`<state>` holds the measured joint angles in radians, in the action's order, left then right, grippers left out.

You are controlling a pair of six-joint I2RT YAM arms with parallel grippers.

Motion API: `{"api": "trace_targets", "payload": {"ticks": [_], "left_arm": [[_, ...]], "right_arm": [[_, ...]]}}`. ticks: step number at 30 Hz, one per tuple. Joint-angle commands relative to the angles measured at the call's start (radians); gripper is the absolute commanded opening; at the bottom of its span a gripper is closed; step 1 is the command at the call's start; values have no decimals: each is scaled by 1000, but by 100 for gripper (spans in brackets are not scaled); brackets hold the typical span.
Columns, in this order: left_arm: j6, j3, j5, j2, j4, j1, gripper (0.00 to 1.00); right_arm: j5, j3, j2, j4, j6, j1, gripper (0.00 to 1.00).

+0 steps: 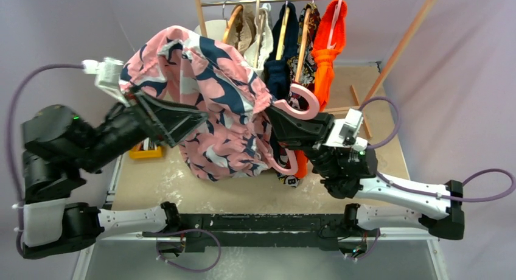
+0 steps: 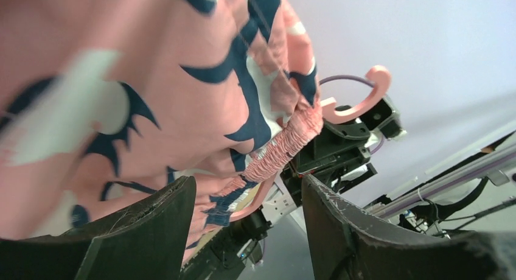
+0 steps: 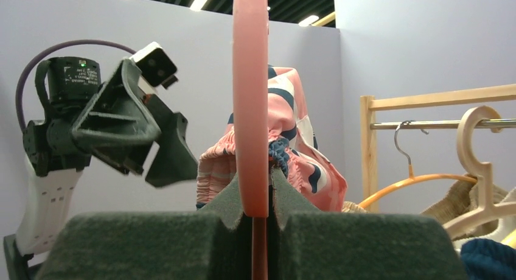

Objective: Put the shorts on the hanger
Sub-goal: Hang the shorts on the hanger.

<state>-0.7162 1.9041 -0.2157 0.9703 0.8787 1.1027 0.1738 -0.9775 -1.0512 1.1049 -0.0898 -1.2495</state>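
Note:
The pink shorts (image 1: 207, 103) with a navy-and-white print hang bunched above the table, their gathered waistband (image 2: 292, 137) lying along the pink hanger (image 1: 304, 100). My right gripper (image 1: 277, 122) is shut on the hanger just below its hook. In the right wrist view the hanger (image 3: 251, 109) stands edge-on between the pads (image 3: 286, 195), with the shorts (image 3: 298, 158) behind it. My left gripper (image 1: 188, 119) is open at the left side of the shorts. In the left wrist view its jaws (image 2: 246, 185) stand wide apart, and the shorts (image 2: 122, 79) rest against the left finger (image 2: 158, 219).
A wooden clothes rack (image 1: 401, 42) stands at the back with tan wooden hangers (image 1: 304, 30), dark garments and a bright orange garment (image 1: 328, 49). A yellow object (image 1: 146, 151) lies at the table's (image 1: 182, 189) left edge. Both arms' cables loop at the sides.

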Motion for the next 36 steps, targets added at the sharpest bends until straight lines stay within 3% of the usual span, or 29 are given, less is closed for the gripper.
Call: {"api": "trace_targets", "payload": {"ticks": [1, 6, 12, 16, 29, 36], "left_arm": [[124, 110, -1, -61, 20, 6, 63], [229, 173, -64, -120, -21, 6, 63], [354, 191, -166, -155, -114, 6, 63], [415, 217, -179, -120, -97, 6, 63], [547, 187, -37, -93, -134, 6, 60], [571, 163, 231, 27, -38, 6, 60]], "right_arm": [[-36, 36, 119, -21, 8, 1, 0], [-69, 56, 218, -156, 33, 1, 0], [-226, -129, 247, -276, 30, 1, 0], [-260, -116, 239, -365, 51, 1, 0], [-174, 115, 433, -509, 129, 1, 0], [-163, 171, 476, -532, 149, 1, 0]]}}
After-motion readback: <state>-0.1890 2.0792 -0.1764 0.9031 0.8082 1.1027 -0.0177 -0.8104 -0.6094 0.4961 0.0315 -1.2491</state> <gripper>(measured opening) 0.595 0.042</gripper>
